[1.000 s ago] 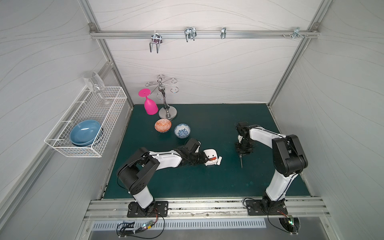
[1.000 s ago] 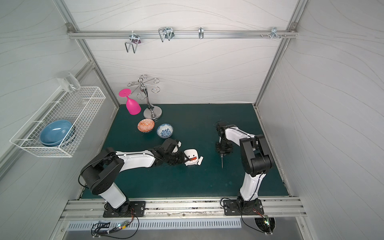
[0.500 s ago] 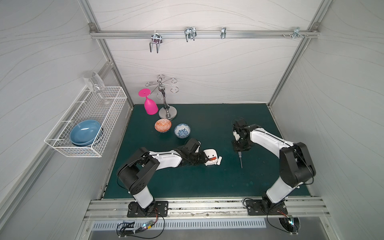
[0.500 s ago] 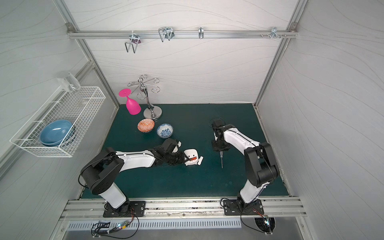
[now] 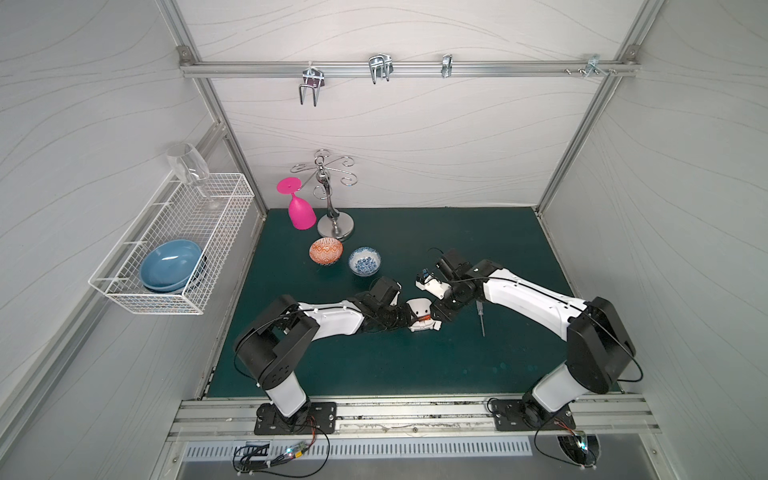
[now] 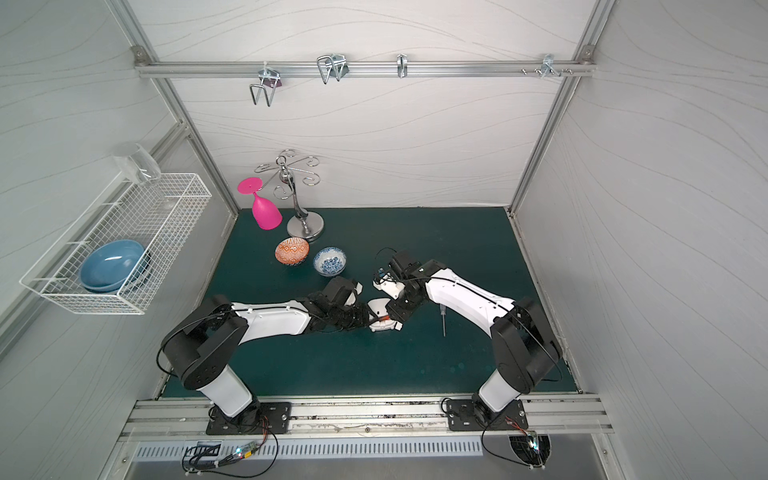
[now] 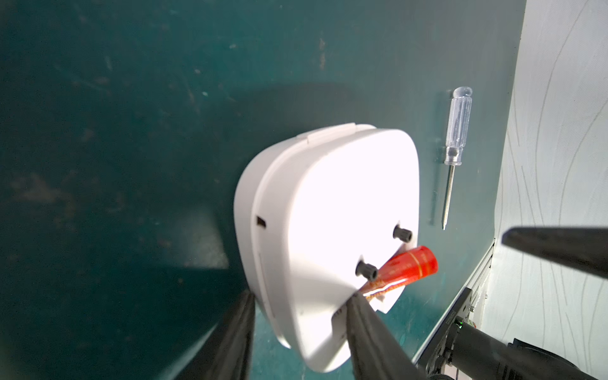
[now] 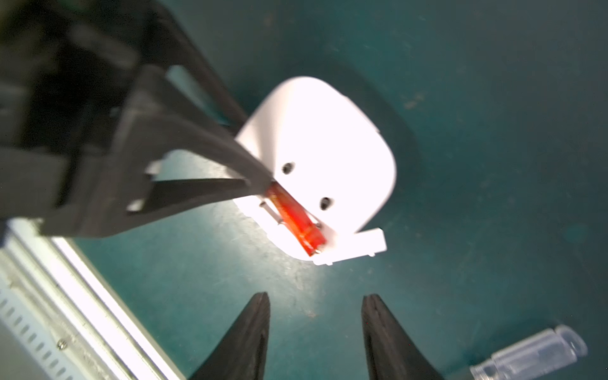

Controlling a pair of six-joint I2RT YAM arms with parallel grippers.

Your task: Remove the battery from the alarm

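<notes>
Left gripper point(image 7: 301, 297) clamps white rounded-square alarm point(image 7: 329, 197); right gripper point(image 8: 316, 296) half-open, empty. Slim red-orange cylindrical battery point(image 7: 408, 266): likely light, slick; pinch raised end.

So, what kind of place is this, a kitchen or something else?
Probably a robot test cell, not a kitchen: aluminium frame, left arm and right arm bolted to a front rail, green mat.
</notes>
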